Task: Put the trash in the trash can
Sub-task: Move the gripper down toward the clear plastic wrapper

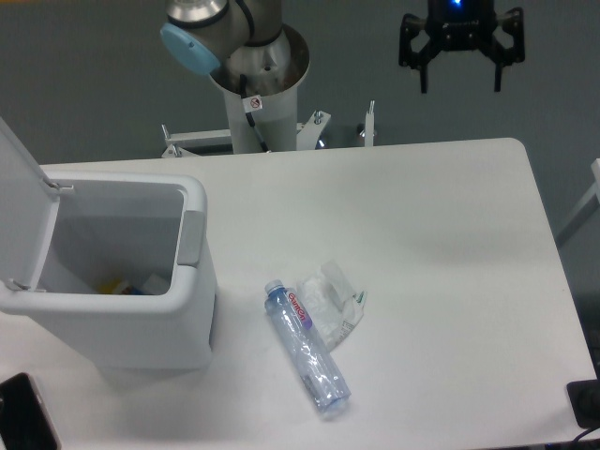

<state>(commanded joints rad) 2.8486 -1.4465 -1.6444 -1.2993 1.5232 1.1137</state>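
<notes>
From the fixed camera looking down, my black two-finger end effector (pixel 460 84) is hanging high above the far right of the white rectangular worktop (pixel 441 244), its fingers spread apart and grasping nothing, a blue light glowing on its body. My grey arm base with its pale blue joint cap (pixel 239 37) is standing behind the far edge of the worktop, bolted to a metal bracket.

The long clear plastic water bottle with a blue cap and a red label (pixel 306 347) is lying on its side near the front middle of the worktop, cap pointing toward the far left. The crumpled clear-whitish plastic wrapper (pixel 334 302) is lying just beside it on the right, touching or nearly touching the bottle's upper half.

The large white rectangular plastic bin with rounded corners (pixel 112 328) is sitting at the left, well apart from my end effector, its hinged white lid (pixel 26 202) standing open and its grey panel (pixel 191 237) facing the bottle. Something yellow and white is showing at the bottom inside.

A dark flat object (pixel 23 412) is lying at the front left corner. The wall behind is showing plain grey.
</notes>
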